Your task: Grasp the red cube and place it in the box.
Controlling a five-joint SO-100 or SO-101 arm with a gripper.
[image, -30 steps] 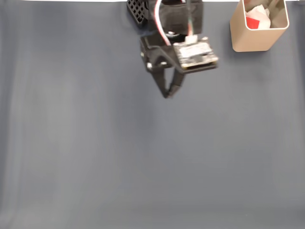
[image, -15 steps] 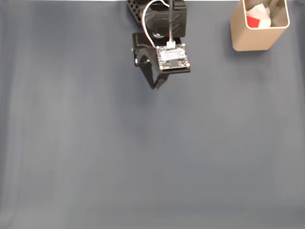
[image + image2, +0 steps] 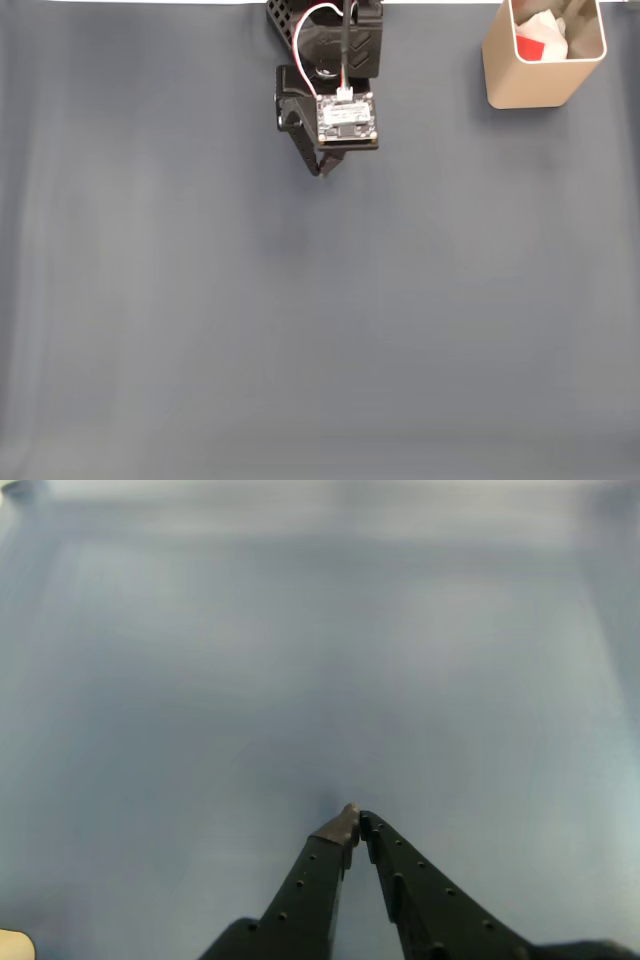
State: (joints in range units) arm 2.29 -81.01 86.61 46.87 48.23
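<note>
The beige box (image 3: 541, 82) stands at the top right of the fixed view. Inside its mouth lies the red cube (image 3: 530, 46) beside some white material. My gripper (image 3: 319, 172) hangs at the top centre, well to the left of the box, close in front of the black robot base (image 3: 288, 17). Its two black fingers meet at the tips with nothing between them. In the wrist view the gripper (image 3: 356, 818) is shut over bare grey cloth.
A grey-blue cloth (image 3: 320, 330) covers the whole table. A red and white cable (image 3: 308, 30) loops over the arm near the small circuit board (image 3: 346, 118) on the wrist. A pale sliver (image 3: 14, 946) shows at the wrist view's bottom left corner.
The arm has swung left and drawn back toward its base, away from the box. The fingers have stayed shut and empty.
</note>
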